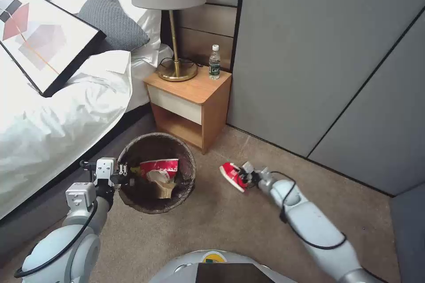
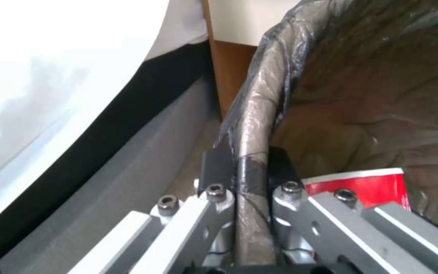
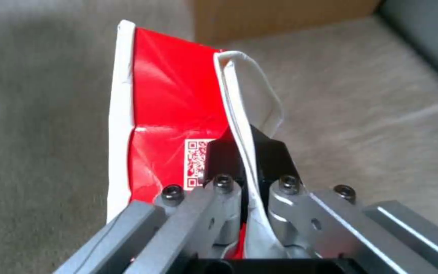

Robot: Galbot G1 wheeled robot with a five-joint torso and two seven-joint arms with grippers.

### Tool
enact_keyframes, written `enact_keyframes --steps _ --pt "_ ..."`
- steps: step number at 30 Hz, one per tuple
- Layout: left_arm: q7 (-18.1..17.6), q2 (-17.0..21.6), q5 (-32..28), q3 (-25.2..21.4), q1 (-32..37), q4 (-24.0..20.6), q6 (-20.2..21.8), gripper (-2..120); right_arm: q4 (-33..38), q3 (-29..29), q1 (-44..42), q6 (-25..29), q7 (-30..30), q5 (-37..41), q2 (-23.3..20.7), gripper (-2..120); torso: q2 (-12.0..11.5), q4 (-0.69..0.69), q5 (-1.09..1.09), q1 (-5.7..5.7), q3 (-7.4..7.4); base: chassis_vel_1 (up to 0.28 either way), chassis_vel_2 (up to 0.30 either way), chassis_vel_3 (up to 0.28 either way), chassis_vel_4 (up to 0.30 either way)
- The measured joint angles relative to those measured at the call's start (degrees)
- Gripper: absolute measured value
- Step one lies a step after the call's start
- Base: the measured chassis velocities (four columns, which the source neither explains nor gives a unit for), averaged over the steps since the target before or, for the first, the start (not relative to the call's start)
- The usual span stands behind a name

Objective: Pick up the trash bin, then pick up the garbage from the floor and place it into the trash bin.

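Note:
The trash bin [image 1: 188, 177], a round basket lined with a dark bag, is held up beside the bed, in front of the nightstand. My left gripper [image 1: 125, 170] is shut on its rim [image 2: 252, 125], one finger inside and one outside. Inside the bin lie a red-and-white packet [image 1: 160, 168] and a crumpled brown paper bag [image 1: 163, 186]. To the bin's right, low over the carpet, my right gripper [image 1: 245, 175] is shut on the white edge of a red-and-white packet [image 3: 171, 125], a piece of the garbage. The same packet [image 1: 232, 175] sticks out from the fingers toward the bin.
A wooden nightstand [image 1: 191, 101] behind the bin carries a brass lamp [image 1: 176, 31] and a water bottle [image 1: 214, 62]. The bed [image 1: 53, 115], with a framed picture [image 1: 42, 35] on it, runs along the left. Grey wall panels [image 1: 327, 62] close the right side.

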Motion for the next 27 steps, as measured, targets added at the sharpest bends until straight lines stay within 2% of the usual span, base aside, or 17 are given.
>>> enact_keyframes --steps 2,3,6,7,10,12,16,21,24,27 --pt "0.0 -0.01 0.0 0.18 -0.11 -0.02 0.03 3 4.35 1.57 -1.09 -0.89 0.2 1.79 -1.77 0 0.0 -0.01 0.01 0.0 0.0 0.0 0.0 0.0 0.0" --pt "0.0 -0.01 0.0 0.18 -0.11 -0.02 0.03 3 4.35 1.57 -1.09 -0.89 0.2 1.79 -1.77 0 0.0 -0.01 0.01 0.0 0.0 0.0 0.0 0.0 0.0" --pt "0.0 -0.06 0.01 0.34 -0.28 -0.03 0.07 3 14.08 4.61 -3.18 -3.43 1.07 6.77 -4.5 0 0.0 0.02 0.01 0.0 0.0 0.0 0.0 0.0 0.0" --pt "0.0 -0.06 0.01 0.34 -0.28 -0.03 0.07 3 14.08 4.61 -3.18 -3.43 1.07 6.77 -4.5 0 0.0 0.02 0.01 0.0 0.0 0.0 0.0 0.0 0.0" --pt "-0.01 -0.08 0.0 0.35 -0.4 -0.03 0.1 3 22.58 7.55 -4.31 -5.66 2.18 11.35 -6.09 0 0.0 0.02 0.01 0.0 0.0 0.0 0.0 0.0 0.0" --pt "-0.02 -0.08 0.0 0.36 -0.4 -0.04 0.1 3 23.46 7.87 -4.37 -5.93 2.34 11.85 -6.24 0 0.0 0.02 0.0 0.0 0.0 0.0 0.0 0.0 0.0" --pt "-0.2 -0.1 -0.07 0.5 -0.42 -0.04 0.15 3 31.86 9.85 -4.29 -8.66 4.97 16.66 -7.27 0 0.0 0.01 0.01 0.0 0.0 0.0 0.0 0.0 0.0" --pt "-0.44 -0.08 -0.22 0.52 -0.41 -0.04 0.2 3 37.34 9.68 -3.15 -10.45 7.05 19.4 -7.85 0 0.0 0.01 -0.01 0.0 0.0 0.0 0.0 0.0 0.0" --pt "-0.55 -0.02 -0.27 0.59 -0.49 -0.04 0.2 3 42.34 6.81 -0.82 -12.17 8.45 21.42 -7.93 0 0.0 0.02 -0.01 0.0 0.0 0.0 0.0 0.0 0.0" --pt "-0.57 0.11 -0.27 0.68 -0.49 -0.04 0.2 3 43.67 4.93 0.6 -12.68 8.34 21.68 -7.97 0 0.0 0.02 -0.01 0.0 0.0 0.0 0.0 0.0 0.0"
